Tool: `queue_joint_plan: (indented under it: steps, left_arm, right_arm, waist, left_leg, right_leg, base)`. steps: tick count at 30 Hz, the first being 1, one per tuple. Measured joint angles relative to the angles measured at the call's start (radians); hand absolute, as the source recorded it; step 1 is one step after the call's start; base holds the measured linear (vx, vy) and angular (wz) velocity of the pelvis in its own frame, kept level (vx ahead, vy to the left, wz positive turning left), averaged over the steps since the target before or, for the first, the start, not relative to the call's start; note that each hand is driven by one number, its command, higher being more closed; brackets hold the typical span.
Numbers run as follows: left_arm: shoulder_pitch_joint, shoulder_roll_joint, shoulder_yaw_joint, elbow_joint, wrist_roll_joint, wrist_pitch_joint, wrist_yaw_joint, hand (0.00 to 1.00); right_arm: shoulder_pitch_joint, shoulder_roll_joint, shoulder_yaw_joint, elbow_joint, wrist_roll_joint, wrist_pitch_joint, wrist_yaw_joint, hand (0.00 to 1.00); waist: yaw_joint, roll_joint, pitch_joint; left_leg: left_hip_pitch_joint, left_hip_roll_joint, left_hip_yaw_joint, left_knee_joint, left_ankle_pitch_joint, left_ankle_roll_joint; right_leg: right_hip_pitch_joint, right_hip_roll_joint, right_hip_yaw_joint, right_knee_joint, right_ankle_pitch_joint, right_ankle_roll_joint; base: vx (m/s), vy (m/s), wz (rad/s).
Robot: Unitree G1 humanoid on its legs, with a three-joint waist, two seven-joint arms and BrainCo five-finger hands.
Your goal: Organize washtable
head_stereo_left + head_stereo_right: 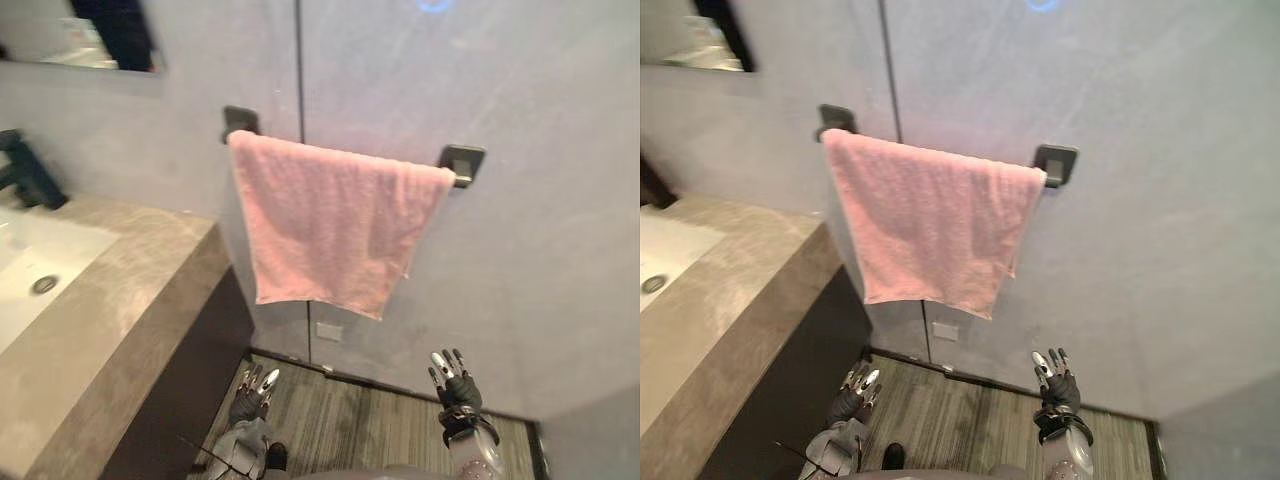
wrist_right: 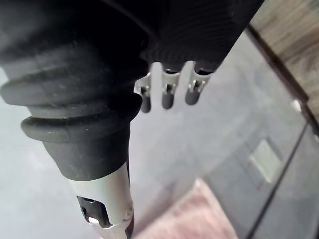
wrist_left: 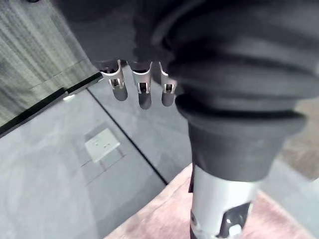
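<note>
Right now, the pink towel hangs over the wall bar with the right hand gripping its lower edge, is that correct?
Not quite: the pink towel hangs over the wall bar, but the left eye view shows the right hand open below it, apart from its lower edge.

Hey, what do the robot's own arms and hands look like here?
Both arms are silver-grey metal. The left hand and right hand have silver fingers with dark tips, and a dark ribbed cover wraps the back and wrist of each hand.
</note>
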Motion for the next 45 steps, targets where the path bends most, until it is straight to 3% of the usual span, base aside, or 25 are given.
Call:
queue_joint_plan:
  steps: [1, 4, 5, 6, 7, 8, 9, 10, 12, 14, 15, 16, 17, 18, 21, 22, 25, 28, 31, 34, 35, 36, 38, 42, 45]
  left_arm:
    - [0.005, -0.012, 0.018, -0.002, 0.010, -0.006, 0.012, 0.00]
    - [0.037, -0.024, 0.018, -0.041, 0.013, -0.010, 0.016, 0.00]
    - [0.057, -0.024, 0.032, -0.063, 0.019, -0.012, 0.020, 0.00]
    - [0.071, -0.022, 0.033, -0.077, 0.020, -0.012, 0.033, 0.00]
    - [0.073, -0.017, 0.033, -0.076, 0.019, -0.013, 0.037, 0.00]
    - [0.067, -0.002, 0.029, -0.078, 0.019, -0.015, 0.037, 0.00]
    - [0.063, 0.000, 0.020, -0.078, 0.023, -0.014, 0.035, 0.00]
    - [0.063, -0.001, 0.016, -0.078, 0.027, -0.014, 0.034, 0.00]
    - [0.065, -0.004, -0.005, -0.077, 0.029, -0.014, 0.030, 0.00]
    - [0.044, -0.001, -0.005, -0.075, 0.029, -0.013, 0.020, 0.00]
    - [0.029, -0.002, -0.012, -0.077, 0.030, -0.013, 0.013, 0.00]
    - [0.025, 0.005, -0.029, -0.083, 0.029, -0.015, 0.010, 0.00]
    - [0.021, 0.021, -0.041, -0.083, 0.029, -0.013, 0.009, 0.00]
    - [0.019, 0.028, -0.044, -0.079, 0.029, -0.010, 0.011, 0.00]
    - [0.001, 0.037, -0.078, -0.039, 0.028, -0.004, 0.012, 0.00]
    - [-0.022, 0.035, -0.114, -0.037, 0.029, 0.002, 0.011, 0.00]
    - [-0.045, 0.045, -0.147, -0.037, 0.029, 0.006, 0.009, 0.00]
    - [-0.022, 0.087, -0.148, -0.029, 0.030, 0.023, 0.010, 0.00]
    - [-0.017, 0.097, -0.147, -0.024, 0.062, 0.026, 0.010, 0.00]
    - [-0.024, 0.106, -0.146, -0.014, 0.114, 0.024, 0.009, 0.00]
    - [-0.035, 0.116, -0.141, -0.013, 0.128, 0.024, 0.009, 0.00]
    - [-0.049, 0.133, -0.135, -0.002, 0.132, 0.022, 0.010, 0.00]
    - [-0.064, 0.144, -0.123, 0.012, 0.134, 0.017, 0.012, 0.00]
    - [-0.049, 0.130, -0.091, 0.012, 0.137, 0.001, 0.014, 0.00]
    - [-0.043, 0.083, -0.095, 0.016, 0.136, -0.010, 0.016, 0.00]
  right_arm:
    - [-0.027, -0.015, 0.063, 0.000, -0.014, -0.001, 0.015, 0.00]
    - [-0.032, -0.034, 0.123, -0.002, -0.041, -0.002, 0.036, 0.00]
    - [-0.031, -0.033, 0.142, -0.002, -0.052, -0.001, 0.040, 0.00]
    - [-0.025, -0.035, 0.141, -0.001, -0.065, -0.001, 0.040, 0.00]
    - [-0.018, -0.039, 0.138, 0.005, -0.077, -0.001, 0.036, 0.00]
    - [-0.024, -0.050, 0.131, 0.020, -0.088, -0.002, 0.036, 0.00]
    - [-0.025, -0.064, 0.111, 0.022, -0.096, -0.002, 0.034, 0.00]
    - [-0.024, -0.066, 0.102, 0.023, -0.096, -0.002, 0.034, 0.00]
    - [-0.002, -0.093, 0.067, 0.037, -0.095, -0.012, 0.034, 0.00]
    - [0.029, -0.096, 0.055, 0.037, -0.095, -0.012, 0.036, 0.00]
    - [0.039, -0.101, 0.050, 0.037, -0.095, -0.012, 0.036, 0.00]
    - [0.039, -0.113, 0.049, 0.039, -0.096, -0.009, 0.037, 0.00]
    - [0.039, -0.095, 0.050, 0.044, -0.096, -0.007, 0.040, 0.00]
    - [0.032, -0.086, 0.045, 0.048, -0.096, -0.013, 0.038, 0.00]
    - [0.030, -0.088, 0.014, 0.052, -0.095, -0.016, 0.036, 0.00]
    - [0.030, -0.088, -0.023, 0.074, -0.092, -0.016, 0.033, 0.00]
    - [0.017, -0.075, -0.061, 0.093, -0.083, -0.014, 0.018, 0.00]
    - [0.001, -0.036, -0.059, 0.097, -0.083, -0.014, 0.016, 0.00]
    - [0.013, -0.023, -0.059, 0.097, -0.083, -0.007, 0.012, 0.00]
    - [0.020, -0.009, -0.057, 0.094, -0.083, 0.000, 0.007, 0.00]
    - [0.024, 0.000, -0.057, 0.092, -0.083, 0.003, 0.011, 0.00]
    - [0.029, 0.006, -0.057, 0.084, -0.084, 0.004, 0.013, 0.00]
    - [0.044, 0.009, -0.050, 0.085, -0.085, 0.010, 0.015, 0.00]
    - [0.035, -0.004, -0.018, 0.085, -0.123, 0.005, 0.020, 0.00]
    - [0.002, -0.030, -0.016, 0.087, -0.127, -0.007, 0.018, 0.00]
  waist:
    - [0.017, 0.023, 0.013]
    - [0.022, 0.075, 0.039]
    - [0.023, 0.089, 0.046]
    - [0.012, 0.099, 0.054]
    - [0.014, 0.091, 0.059]
    - [0.015, 0.053, 0.079]
    - [0.011, 0.051, 0.090]
    - [0.008, 0.047, 0.092]
    - [-0.016, 0.054, 0.088]
    - [-0.023, 0.071, 0.081]
    - [-0.028, 0.084, 0.077]
    - [-0.038, 0.095, 0.078]
    - [-0.072, 0.049, 0.054]
    - [-0.068, 0.058, 0.049]
    - [-0.075, 0.093, 0.037]
    - [-0.076, 0.111, 0.034]
    - [-0.090, 0.114, 0.029]
    - [-0.089, 0.097, 0.029]
    - [-0.074, 0.094, 0.034]
    - [-0.069, 0.100, 0.050]
    - [-0.070, 0.104, 0.057]
    - [-0.075, 0.100, 0.067]
    - [-0.101, 0.085, 0.075]
    - [-0.094, 0.027, 0.059]
    - [-0.100, 0.060, 0.075]
  left_leg:
    - [-0.053, 0.018, -0.043, 0.054, -0.007, -0.014]
    - [-0.112, 0.060, -0.094, 0.116, -0.004, -0.020]
    - [-0.139, 0.079, -0.096, 0.127, 0.002, -0.003]
    - [-0.157, 0.102, -0.071, 0.115, -0.017, 0.088]
    - [-0.156, 0.116, -0.029, 0.095, -0.080, 0.153]
    - [-0.183, 0.125, 0.056, 0.170, -0.129, 0.129]
    - [-0.226, 0.120, 0.119, 0.337, -0.122, 0.119]
    - [-0.233, 0.118, 0.132, 0.373, -0.122, 0.119]
    - [-0.197, 0.156, 0.313, 0.631, -0.197, 0.144]
    - [-0.139, 0.209, 0.419, 0.730, -0.265, 0.173]
    - [-0.127, 0.224, 0.471, 0.696, -0.260, 0.167]
    - [-0.129, 0.171, 0.495, 0.595, -0.242, 0.171]
    - [-0.090, 0.089, 0.438, 0.448, -0.222, 0.152]
    - [-0.062, 0.105, 0.481, 0.500, -0.288, 0.168]
    - [0.026, 0.179, 0.540, 0.473, -0.297, 0.082]
    - [0.058, 0.174, 0.541, 0.375, -0.279, 0.042]
    - [0.073, 0.074, 0.508, 0.193, -0.249, 0.017]
    - [0.104, -0.014, 0.484, 0.040, -0.162, 0.036]
    - [0.116, -0.054, 0.480, 0.011, -0.152, 0.039]
    - [0.112, -0.076, 0.446, 0.010, -0.152, 0.040]
    - [0.103, -0.074, 0.417, 0.002, -0.152, 0.041]
    - [0.103, -0.075, 0.383, -0.015, -0.131, 0.074]
    - [0.104, -0.082, 0.331, -0.025, -0.107, 0.110]
    - [0.105, -0.119, 0.288, -0.031, -0.077, 0.122]
    - [0.109, -0.110, 0.270, -0.092, -0.024, 0.120]
  right_leg:
    - [0.031, 0.027, -0.046, -0.039, -0.030, -0.018]
    - [0.019, 0.087, -0.108, -0.017, -0.034, -0.050]
    - [0.003, 0.113, -0.148, 0.007, -0.038, -0.080]
    - [0.006, 0.128, -0.189, 0.005, -0.033, -0.101]
    - [0.008, 0.127, -0.203, -0.009, -0.022, -0.120]
    - [0.013, 0.104, -0.243, -0.043, 0.006, -0.147]
    - [0.014, 0.089, -0.286, -0.054, 0.017, -0.162]
    - [0.014, 0.086, -0.296, -0.057, 0.020, -0.164]
    - [0.046, 0.073, -0.403, -0.111, 0.049, -0.179]
    - [0.061, 0.064, -0.495, -0.118, 0.053, -0.181]
    - [0.059, 0.057, -0.556, -0.099, 0.052, -0.182]
    - [0.041, 0.055, -0.594, -0.106, 0.047, -0.189]
    - [0.046, 0.032, -0.590, -0.192, 0.065, -0.179]
    - [0.070, 0.021, -0.686, -0.233, 0.113, -0.169]
    - [0.077, 0.002, -0.806, -0.206, 0.123, -0.172]
    - [0.073, -0.031, -0.855, -0.163, 0.123, -0.172]
    - [0.065, -0.122, -0.923, -0.090, 0.126, -0.168]
    - [0.056, -0.169, -0.922, -0.106, 0.190, -0.137]
    - [0.056, -0.198, -0.887, -0.114, 0.233, -0.121]
    - [-0.002, -0.198, -0.695, -0.066, 0.272, -0.155]
    - [-0.042, -0.146, -0.510, -0.061, 0.222, -0.155]
    - [-0.049, -0.079, -0.357, -0.067, 0.181, -0.118]
    - [-0.038, -0.020, -0.268, -0.071, 0.155, -0.081]
    - [0.023, 0.038, -0.183, -0.215, 0.138, -0.090]
    - [0.016, 0.043, -0.206, -0.230, 0.139, -0.088]
  base:
    - [-0.10, -0.203, 0.72]
    - [-0.14, -0.197, 0.68]
    - [-0.19, -0.288, 0.82]
    - [-0.17, -0.266, 0.88]
    - [-0.11, -0.182, 0.89]
    - [-0.12, -0.157, 0.86]
    - [-0.13, -0.162, 0.75]
    - [-0.14, -0.154, 1.05]
    - [-0.10, -0.082, 1.16]
    - [-0.06, -0.030, 1.36]
    - [-0.10, -0.041, 1.91]
    - [-0.11, -0.034, 2.13]
    - [-0.13, -0.009, 2.19]
    - [-0.09, 0.004, 1.78]
    - [-0.07, 0.082, 1.66]
    - [-0.08, 0.250, 1.89]
    - [-0.06, 0.275, 1.61]
    - [-0.04, 0.225, 0.68]
    - [-0.04, 0.202, 0.18]
    - [-0.01, 0.169, 0.22]
    - [-0.01, 0.086, 0.48]
    - [-0.02, 0.052, 0.65]
    - [-0.04, -0.018, 0.90]
    - [-0.05, -0.103, 0.42]
    - [-0.10, -0.092, 0.19]
